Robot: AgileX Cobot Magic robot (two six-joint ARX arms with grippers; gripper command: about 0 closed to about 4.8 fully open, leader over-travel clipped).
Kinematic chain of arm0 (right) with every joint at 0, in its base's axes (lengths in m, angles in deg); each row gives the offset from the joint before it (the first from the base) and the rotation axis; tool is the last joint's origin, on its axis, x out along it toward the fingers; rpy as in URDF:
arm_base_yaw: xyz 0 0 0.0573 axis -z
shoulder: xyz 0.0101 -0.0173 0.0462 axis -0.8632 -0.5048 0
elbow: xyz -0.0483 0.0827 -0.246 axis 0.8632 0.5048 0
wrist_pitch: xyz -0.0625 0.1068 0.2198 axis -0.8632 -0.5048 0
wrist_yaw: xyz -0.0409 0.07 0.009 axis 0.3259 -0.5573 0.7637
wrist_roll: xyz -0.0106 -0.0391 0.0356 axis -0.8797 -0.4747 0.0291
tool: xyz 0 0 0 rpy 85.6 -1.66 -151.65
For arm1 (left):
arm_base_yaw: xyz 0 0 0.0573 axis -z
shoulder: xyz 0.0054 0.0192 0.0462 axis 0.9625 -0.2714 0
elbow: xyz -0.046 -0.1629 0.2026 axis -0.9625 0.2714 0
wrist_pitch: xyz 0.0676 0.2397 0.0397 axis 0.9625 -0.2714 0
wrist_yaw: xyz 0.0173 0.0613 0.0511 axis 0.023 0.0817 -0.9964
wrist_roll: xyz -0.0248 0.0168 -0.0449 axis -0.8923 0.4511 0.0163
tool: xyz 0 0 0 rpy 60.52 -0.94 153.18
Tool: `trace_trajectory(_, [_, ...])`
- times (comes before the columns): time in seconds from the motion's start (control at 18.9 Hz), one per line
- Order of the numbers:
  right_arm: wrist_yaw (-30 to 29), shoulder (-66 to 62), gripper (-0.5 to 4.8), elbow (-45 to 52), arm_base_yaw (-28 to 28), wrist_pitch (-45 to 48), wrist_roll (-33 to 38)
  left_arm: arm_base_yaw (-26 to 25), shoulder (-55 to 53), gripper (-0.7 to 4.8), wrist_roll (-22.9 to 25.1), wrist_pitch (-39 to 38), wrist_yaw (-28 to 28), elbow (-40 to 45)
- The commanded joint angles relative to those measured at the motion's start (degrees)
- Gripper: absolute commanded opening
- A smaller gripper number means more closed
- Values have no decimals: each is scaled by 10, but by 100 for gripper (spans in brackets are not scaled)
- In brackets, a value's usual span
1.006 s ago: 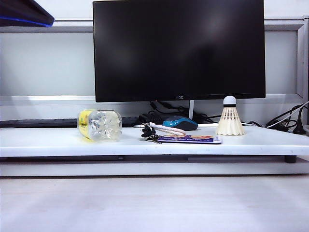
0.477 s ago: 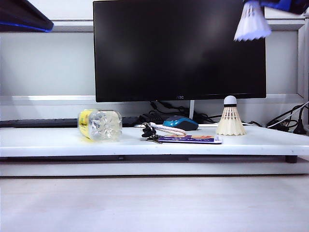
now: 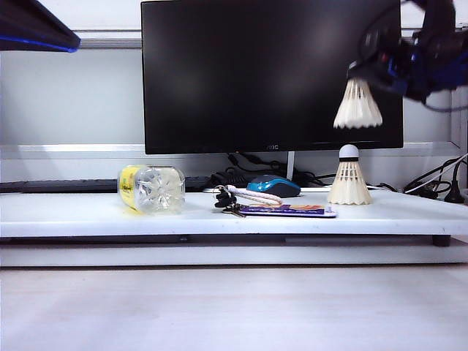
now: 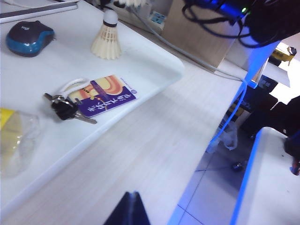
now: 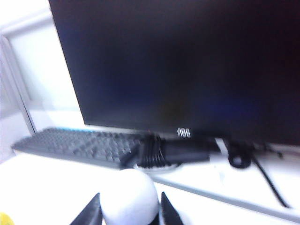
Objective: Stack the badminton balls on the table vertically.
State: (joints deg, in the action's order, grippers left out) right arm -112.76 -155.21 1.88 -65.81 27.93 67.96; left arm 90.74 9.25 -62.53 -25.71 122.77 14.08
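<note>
One badminton ball (image 3: 349, 179) (image 4: 106, 40) stands upright, cork tip up, at the right of the white table (image 3: 73, 212) (image 4: 154, 70). A second badminton ball (image 3: 357, 102) hangs skirt down just above it. My right gripper (image 3: 363, 73) (image 5: 130, 208), blurred, is shut on it, and its round white cork (image 5: 130, 197) fills the gap between the fingers. My left gripper (image 4: 133, 206) is shut and empty, out over the pale wood surface in front of the table; its arm (image 3: 36, 25) shows at the exterior view's top left.
A black monitor (image 3: 270, 73) stands behind the table. On the table lie a clear bottle with a yellow label (image 3: 151, 189), a white cord with keys (image 3: 241, 199), a purple card (image 3: 289, 210) and a blue mouse (image 3: 273, 186). A keyboard (image 5: 79, 145) and cables (image 3: 431, 186) sit behind.
My right gripper has come down from the top right with the badminton ball, from out of view to just above the standing one. The left arm has kept still.
</note>
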Motion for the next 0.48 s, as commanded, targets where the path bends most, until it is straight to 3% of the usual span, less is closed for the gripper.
trace_trajectory(0.05, [0, -26, 143, -3, 0, 30, 2, 0, 1, -5, 0, 4, -4, 0])
trace_trajectory(0.48, [14, -95, 142, -3, 0, 75, 2, 0, 1, -5, 1, 10, -12, 4])
